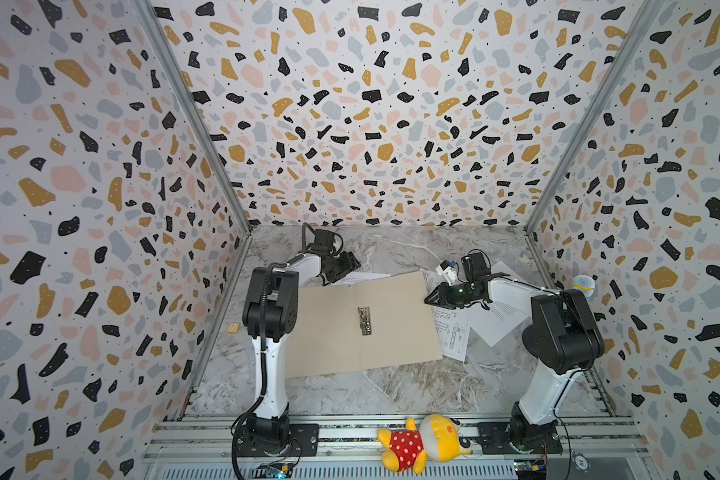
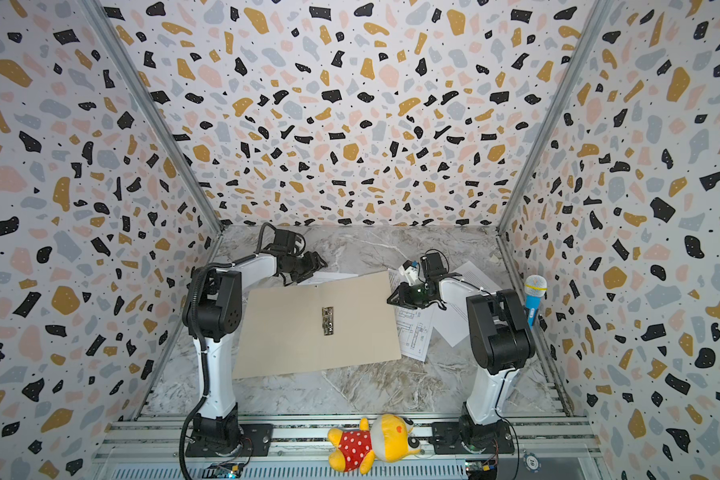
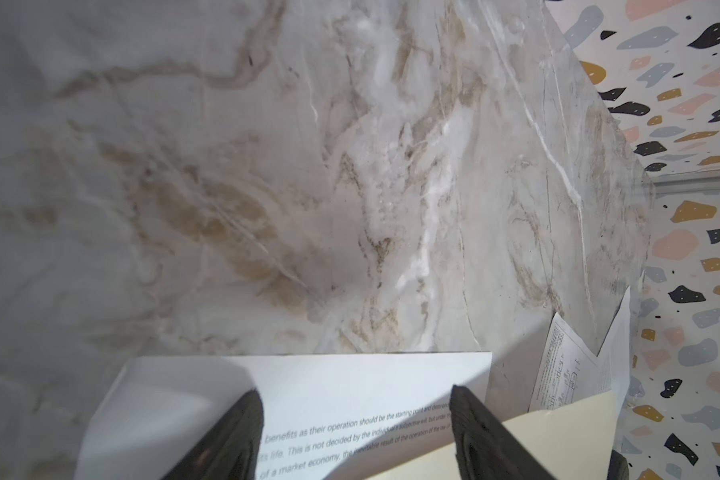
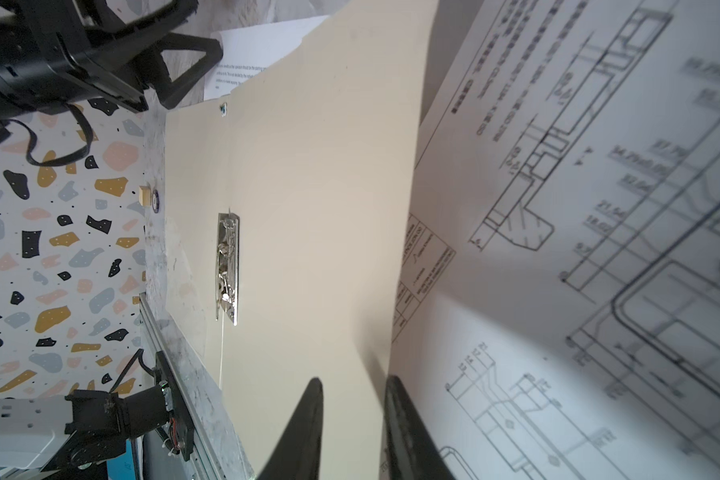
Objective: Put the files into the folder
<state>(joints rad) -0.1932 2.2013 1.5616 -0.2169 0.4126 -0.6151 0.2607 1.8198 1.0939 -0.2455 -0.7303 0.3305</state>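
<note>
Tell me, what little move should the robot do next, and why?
Probably the right tool should pinch the edge of the drawing sheet and pull it onto the folder. The folder lies open and bare, the sheet sits at its right edge, and the tool's jaws stand slightly apart right beside that sheet.

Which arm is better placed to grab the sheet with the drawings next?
Probably right. The right pincer sits at the edge of the drawing sheet, beside the folder. The left pincer hovers open over a text sheet at the folder's far edge, across from the drawings.
</note>
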